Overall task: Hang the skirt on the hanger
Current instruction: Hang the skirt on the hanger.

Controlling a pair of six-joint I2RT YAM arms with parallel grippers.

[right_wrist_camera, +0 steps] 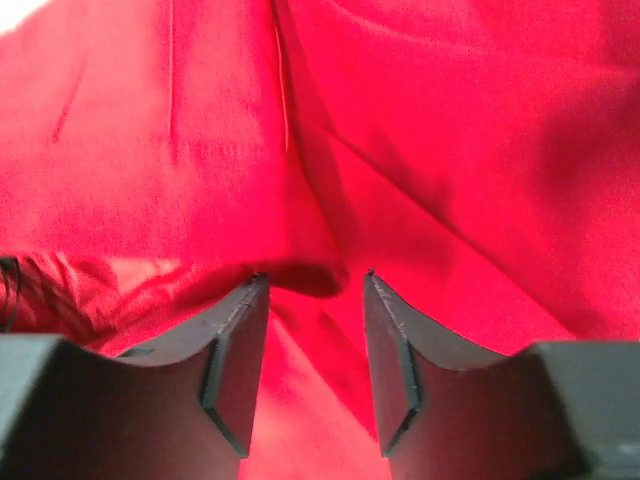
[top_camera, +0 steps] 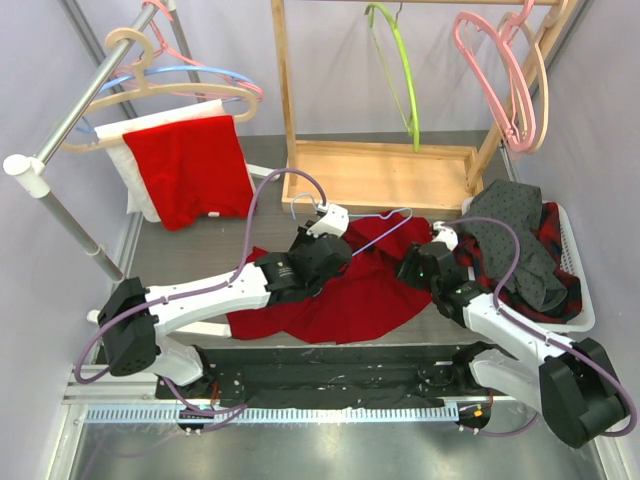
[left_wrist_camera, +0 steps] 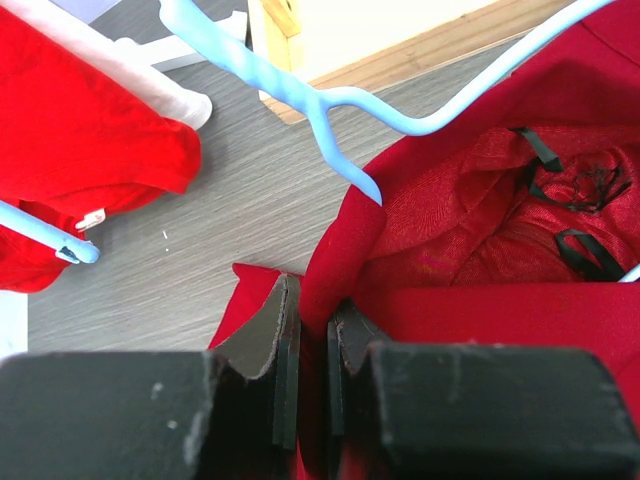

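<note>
We are looking at the red skirt [top_camera: 350, 290], which is lying partly on the grey table [top_camera: 190, 250] between the two arms. The blue hanger [left_wrist_camera: 320, 100] is partly inside the skirt's open top, with one end behind the held edge. Beyond it a wooden tray [top_camera: 380, 175] is sitting. On the right a white basket [top_camera: 575, 290] is holding dark clothes [top_camera: 520, 240]. On the left a red cloth [top_camera: 195, 165] is hanging on a hanger from a rail. The left gripper [left_wrist_camera: 312, 310] is pinching the skirt's top edge tight, just beside the hanger. The right gripper [right_wrist_camera: 310, 290] is closing on the skirt's right side. Its fingers are standing apart, with a fold of skirt lying between them.
</note>
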